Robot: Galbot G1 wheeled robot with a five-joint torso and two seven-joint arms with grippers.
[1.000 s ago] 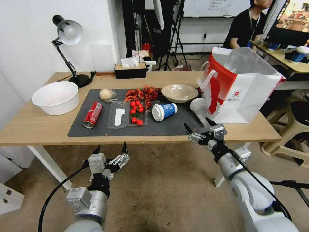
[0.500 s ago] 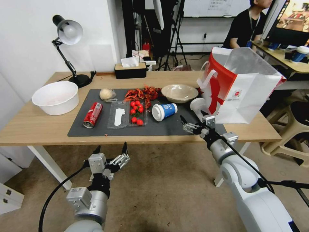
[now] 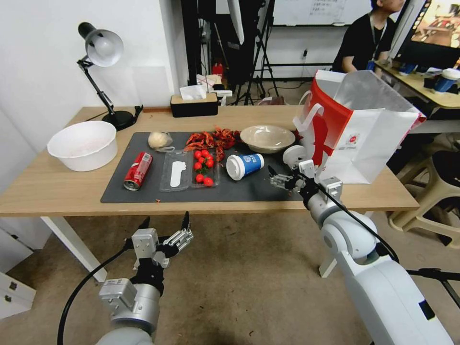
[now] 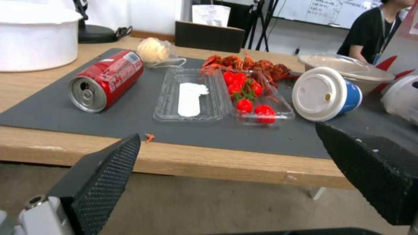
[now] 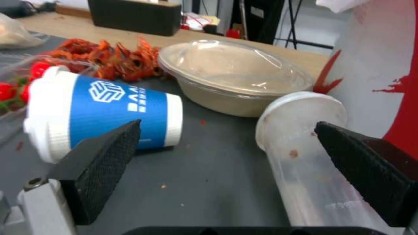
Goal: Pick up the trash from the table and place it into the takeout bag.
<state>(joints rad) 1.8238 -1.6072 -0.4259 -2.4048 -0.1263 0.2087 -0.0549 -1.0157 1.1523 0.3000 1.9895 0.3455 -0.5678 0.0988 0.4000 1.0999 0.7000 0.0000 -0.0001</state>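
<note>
Even, bright indoor light falls from above and shadows are soft. The head view bends at its edges. In both wrist views, the near black fingers (image 4: 104, 176) look sharp.

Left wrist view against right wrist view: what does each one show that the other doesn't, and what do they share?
The left wrist view alone has the red soda can lying on its side and the white bowl. The right wrist view shows more of the takeout bag. Both show the blue paper cup tipped over, the beige shallow bowl and the clear plastic cup.
</note>
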